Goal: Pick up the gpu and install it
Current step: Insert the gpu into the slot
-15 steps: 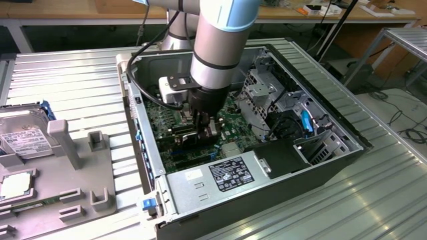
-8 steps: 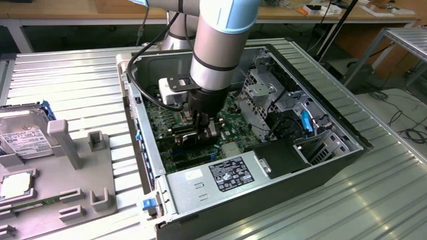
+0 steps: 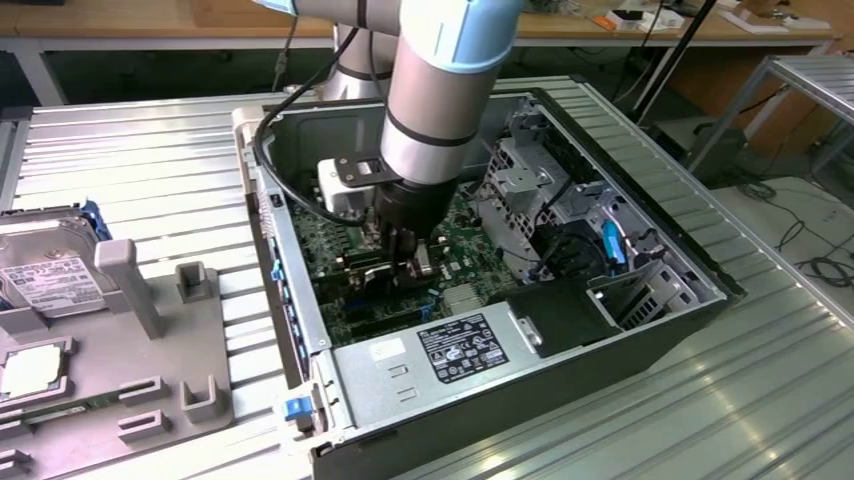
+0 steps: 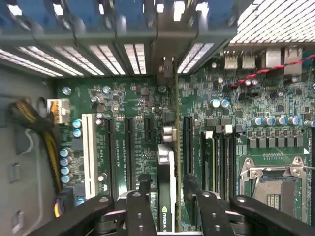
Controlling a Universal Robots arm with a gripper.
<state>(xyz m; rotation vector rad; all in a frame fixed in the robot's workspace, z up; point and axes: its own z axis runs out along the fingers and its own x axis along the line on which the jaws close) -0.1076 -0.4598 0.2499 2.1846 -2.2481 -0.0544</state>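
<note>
The gpu (image 4: 166, 169) stands on edge in a slot of the green motherboard (image 4: 133, 98), seen edge-on, with its metal bracket end up against the case's rear slot openings (image 4: 165, 69). My gripper (image 4: 167, 184) straddles the card from above. Both black fingers (image 4: 145, 189) stand a little off its faces, so the jaws are open around it. In the exterior view the gripper (image 3: 400, 262) reaches down into the open computer case (image 3: 667, 330), and the gpu (image 3: 380, 272) shows as a dark shape right under it.
A white slot (image 4: 89, 152), black memory slots (image 4: 221, 162) and the CPU socket (image 4: 270, 177) flank the card. Yellow-black cables (image 4: 29, 118) lie by the case wall. The power supply (image 3: 441, 350) fills the case's near end. A hard drive (image 3: 47, 270) rests on the grey fixture at the exterior view's left.
</note>
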